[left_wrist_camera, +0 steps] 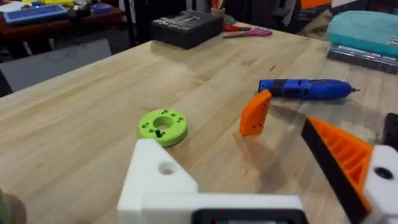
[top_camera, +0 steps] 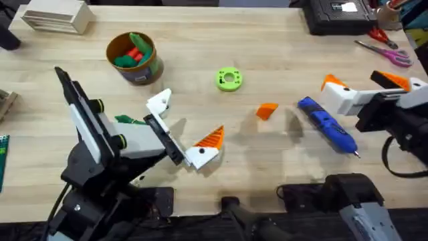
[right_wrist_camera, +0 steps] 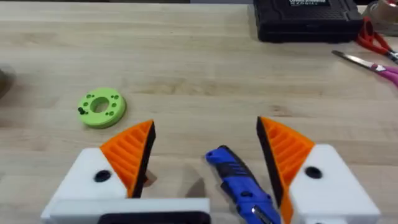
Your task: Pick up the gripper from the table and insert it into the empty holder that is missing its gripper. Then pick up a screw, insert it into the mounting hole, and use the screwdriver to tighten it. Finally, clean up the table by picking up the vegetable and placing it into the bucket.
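**One loose tip, two claws apart**

The left claw [top_camera: 184, 127] gaped wide, one white blocky plastic holder [top_camera: 160, 102] bare, the other orange-tipped. Ahead of it on the wooden desk [top_camera: 267, 40] lay one loose orange ribbed plastic wedge [top_camera: 267, 110]. The right claw [top_camera: 364, 84] stood wide and empty over one blue pen-shaped screwdriver [top_camera: 328, 125]. One yellow-rimmed bucket [top_camera: 132, 57] sat beyond the left claw.

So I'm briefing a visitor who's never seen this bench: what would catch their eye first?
Probably the loose orange gripper lying mid-table, between the bright green ring and the blue screwdriver. Next, the left gripper: one white finger mount lacks its orange tip. At the far left stands the bucket, holding red and green toy pieces.
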`<move>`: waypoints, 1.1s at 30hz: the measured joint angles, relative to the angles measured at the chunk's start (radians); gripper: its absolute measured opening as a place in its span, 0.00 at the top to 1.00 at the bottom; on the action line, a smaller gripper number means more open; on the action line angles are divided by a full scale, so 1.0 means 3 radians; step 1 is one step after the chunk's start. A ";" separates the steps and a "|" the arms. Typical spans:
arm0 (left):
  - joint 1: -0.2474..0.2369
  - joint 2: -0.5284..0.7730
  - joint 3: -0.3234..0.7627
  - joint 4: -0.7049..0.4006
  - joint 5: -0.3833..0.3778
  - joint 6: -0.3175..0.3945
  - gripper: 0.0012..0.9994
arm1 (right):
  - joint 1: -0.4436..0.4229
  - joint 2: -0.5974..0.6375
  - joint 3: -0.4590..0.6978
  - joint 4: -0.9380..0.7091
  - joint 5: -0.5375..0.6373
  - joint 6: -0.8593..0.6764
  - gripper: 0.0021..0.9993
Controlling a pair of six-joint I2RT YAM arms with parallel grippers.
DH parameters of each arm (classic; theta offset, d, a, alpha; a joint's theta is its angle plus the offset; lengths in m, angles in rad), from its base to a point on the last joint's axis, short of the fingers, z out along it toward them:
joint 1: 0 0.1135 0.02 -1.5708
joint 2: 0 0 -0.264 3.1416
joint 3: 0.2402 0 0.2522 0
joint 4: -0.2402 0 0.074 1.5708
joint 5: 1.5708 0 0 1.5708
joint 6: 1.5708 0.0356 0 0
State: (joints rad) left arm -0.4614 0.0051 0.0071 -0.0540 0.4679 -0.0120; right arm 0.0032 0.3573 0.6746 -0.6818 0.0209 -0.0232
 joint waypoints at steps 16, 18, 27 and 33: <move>0.0000 0.0001 0.0000 0.0000 0.0000 0.0000 0.01 | 0.0057 0.0649 0.0005 -0.0447 -0.1081 0.0193 0.05; 0.0000 0.0001 0.0000 0.0000 0.0000 0.0000 0.01 | 0.0140 0.0769 0.0010 -0.0450 -0.1095 0.0164 0.04; 0.0000 0.0001 0.0000 0.0000 0.0000 0.0000 0.01 | 0.0914 0.1486 0.0499 -0.0902 -0.0542 -0.0301 0.05; 0.0000 0.0000 0.0000 0.0000 0.0000 0.0000 0.01 | 0.1432 0.2082 0.0571 -0.0791 -0.0107 -0.0521 0.04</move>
State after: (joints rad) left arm -0.4614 0.0052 0.0071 -0.0540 0.4679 -0.0120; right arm 0.4328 0.9818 0.8459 -0.9191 -0.0112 -0.1795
